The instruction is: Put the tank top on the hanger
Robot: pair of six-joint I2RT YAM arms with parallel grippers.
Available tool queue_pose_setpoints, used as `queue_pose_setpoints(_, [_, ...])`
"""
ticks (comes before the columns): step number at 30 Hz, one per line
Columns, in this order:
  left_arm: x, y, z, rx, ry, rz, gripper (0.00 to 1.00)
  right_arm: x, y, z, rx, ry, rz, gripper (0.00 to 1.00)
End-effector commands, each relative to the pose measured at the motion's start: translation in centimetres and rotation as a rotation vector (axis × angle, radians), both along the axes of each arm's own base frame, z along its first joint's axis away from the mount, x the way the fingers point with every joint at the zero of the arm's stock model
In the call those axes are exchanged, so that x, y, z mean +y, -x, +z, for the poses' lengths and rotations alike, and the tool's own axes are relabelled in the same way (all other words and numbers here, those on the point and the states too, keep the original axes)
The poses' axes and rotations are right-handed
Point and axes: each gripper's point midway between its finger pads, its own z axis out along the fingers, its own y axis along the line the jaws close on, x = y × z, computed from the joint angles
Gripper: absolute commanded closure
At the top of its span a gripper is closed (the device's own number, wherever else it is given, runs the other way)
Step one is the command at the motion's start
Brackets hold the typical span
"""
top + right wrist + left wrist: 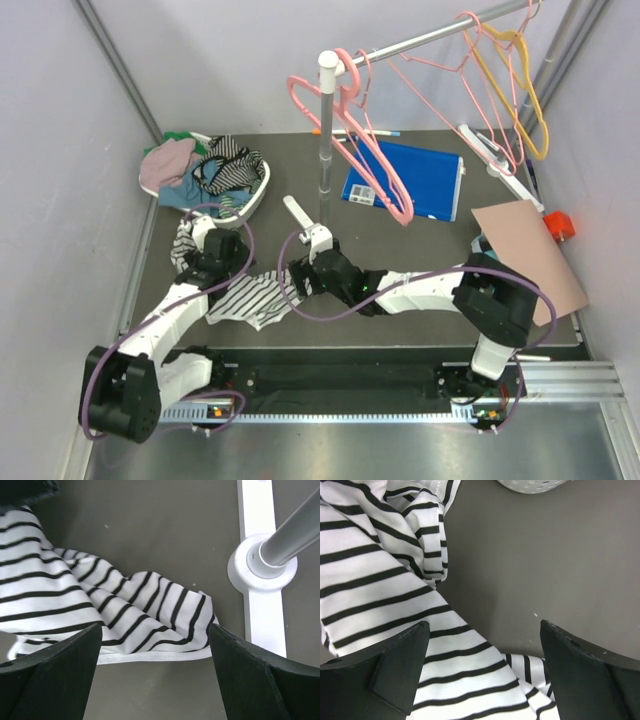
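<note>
One tank top; one basket

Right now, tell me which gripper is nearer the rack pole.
Right. The right gripper is close beside the rack pole; the left gripper is farther left, over the tank top by the basket.

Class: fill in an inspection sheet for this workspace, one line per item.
Surface: dark table.
Job's things: tank top lies crumpled between the arms; thin hanger hangs on the rail.
Clutter: basket of clothes, blue folder, brown card, thick pink hangers, yellow hanger.
Grippers: left gripper and right gripper open above the tank top, holding nothing.
Cables: purple cables loop along both arms.
Surroundings: pale walls; rack pole on the table.
</note>
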Motion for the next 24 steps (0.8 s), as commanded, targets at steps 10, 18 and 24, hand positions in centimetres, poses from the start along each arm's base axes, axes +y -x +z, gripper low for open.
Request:
queue_pose_setpoints(10, [-0.3, -2.3, -1.5, -0.021, 0.054, -0.057, 0.22, 0.9, -3.7, -2.5, 0.030, 0.035, -0.038, 0.14])
queue_pose_setpoints(18, [-1.8, -2.5, -2.0, -0.010, 0.105, -0.145, 0.65, 0.4, -3.8, -3.8, 0.061, 0.056, -0.037, 0.47])
queue_pose_setpoints(24, [-3.0, -2.2, -2.1, -0.016, 0.145, -0.198, 1.00, -0.3, -2.9, -3.6, 0.077, 0.041, -0.028, 0.95])
